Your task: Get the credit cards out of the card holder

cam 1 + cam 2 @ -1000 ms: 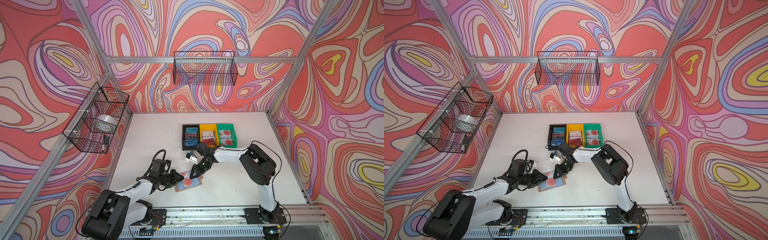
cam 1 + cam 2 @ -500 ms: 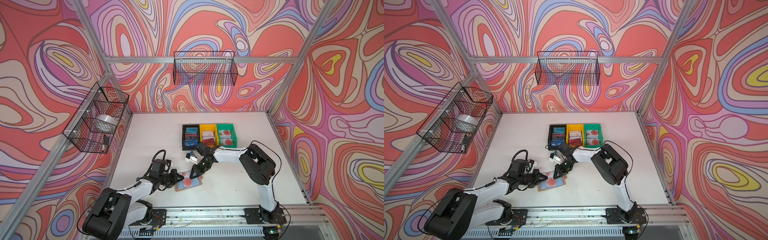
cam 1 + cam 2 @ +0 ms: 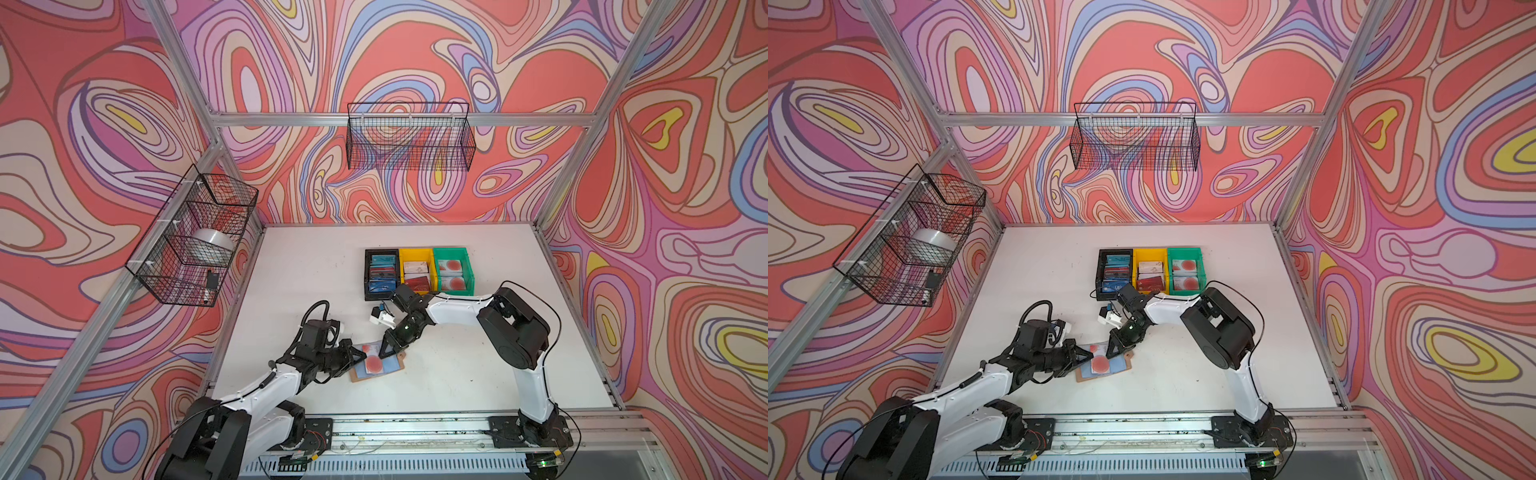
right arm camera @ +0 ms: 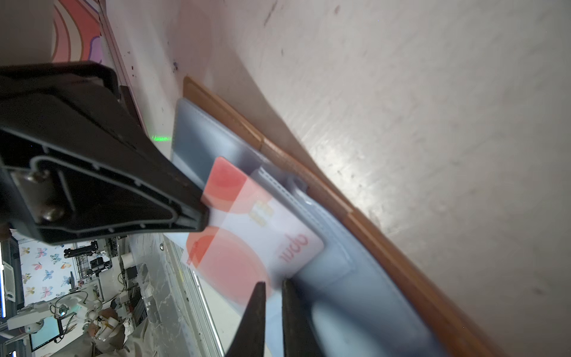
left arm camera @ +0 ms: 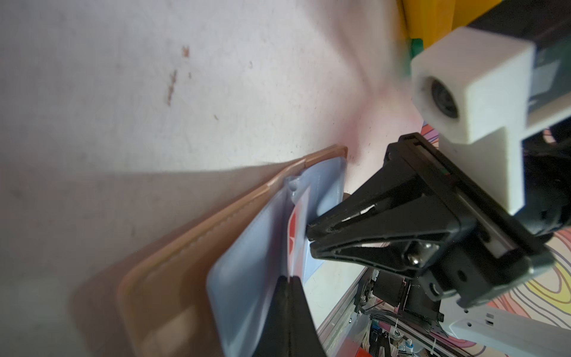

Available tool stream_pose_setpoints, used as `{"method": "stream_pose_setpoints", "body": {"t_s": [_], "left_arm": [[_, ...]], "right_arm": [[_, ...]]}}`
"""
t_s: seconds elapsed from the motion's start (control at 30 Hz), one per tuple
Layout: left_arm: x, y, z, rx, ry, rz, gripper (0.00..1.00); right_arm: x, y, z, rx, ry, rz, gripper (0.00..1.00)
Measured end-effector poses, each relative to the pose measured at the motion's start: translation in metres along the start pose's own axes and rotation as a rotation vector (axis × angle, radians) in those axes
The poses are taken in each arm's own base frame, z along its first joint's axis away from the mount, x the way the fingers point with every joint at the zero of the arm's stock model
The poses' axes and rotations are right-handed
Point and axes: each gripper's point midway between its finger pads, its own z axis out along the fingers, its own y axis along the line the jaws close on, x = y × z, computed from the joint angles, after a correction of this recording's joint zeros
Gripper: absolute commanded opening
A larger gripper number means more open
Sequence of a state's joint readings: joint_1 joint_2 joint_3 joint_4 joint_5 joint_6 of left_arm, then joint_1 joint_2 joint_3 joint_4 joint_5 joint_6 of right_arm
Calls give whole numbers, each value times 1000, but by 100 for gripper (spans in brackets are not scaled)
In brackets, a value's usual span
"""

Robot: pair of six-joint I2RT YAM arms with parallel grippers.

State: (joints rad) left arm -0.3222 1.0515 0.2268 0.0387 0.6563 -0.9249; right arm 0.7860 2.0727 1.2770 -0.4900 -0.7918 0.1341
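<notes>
The tan card holder (image 3: 355,377) (image 3: 1124,365) lies open on the white table, its bluish sleeve pages (image 5: 247,265) facing up. A white credit card with a red disc (image 3: 372,363) (image 4: 247,247) sticks partly out of a sleeve. My left gripper (image 3: 362,354) (image 5: 290,279) comes in from the left and is shut on the card's edge. My right gripper (image 3: 381,355) (image 4: 273,286) comes from the right. Its jaws are nearly together, pinching the sleeve page (image 4: 340,278) beside the card. No other credit card shows in the holder.
Behind the holder stand a black bin (image 3: 366,270), a yellow bin (image 3: 415,250) and a green bin (image 3: 469,270), each holding cards. A wire basket (image 3: 409,141) hangs on the back wall and another (image 3: 195,237) on the left wall. A rail runs along the table's front edge.
My left gripper's jaws have closed onto the card's edge. Neither arm has visibly shifted, and the right gripper keeps its pinch.
</notes>
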Motion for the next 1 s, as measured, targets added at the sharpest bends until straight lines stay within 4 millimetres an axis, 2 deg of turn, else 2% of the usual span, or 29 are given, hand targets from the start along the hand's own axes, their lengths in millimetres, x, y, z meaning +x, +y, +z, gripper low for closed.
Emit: {"method": "stream_pose_setpoints", "body": {"t_s": [0.37,0.8,1.0], "left_arm": [[0,3,-11,-58,-23,-12,0],[-5,-15,-35,-86,-76,8,0],[-6,-18,-38,-81,-79,11,0]], "right_arm": [[0,0,1,-6,2,3,15],[2,1,-1,-3,17,0,15],[5,4,-4,1,41,-3,15]]}}
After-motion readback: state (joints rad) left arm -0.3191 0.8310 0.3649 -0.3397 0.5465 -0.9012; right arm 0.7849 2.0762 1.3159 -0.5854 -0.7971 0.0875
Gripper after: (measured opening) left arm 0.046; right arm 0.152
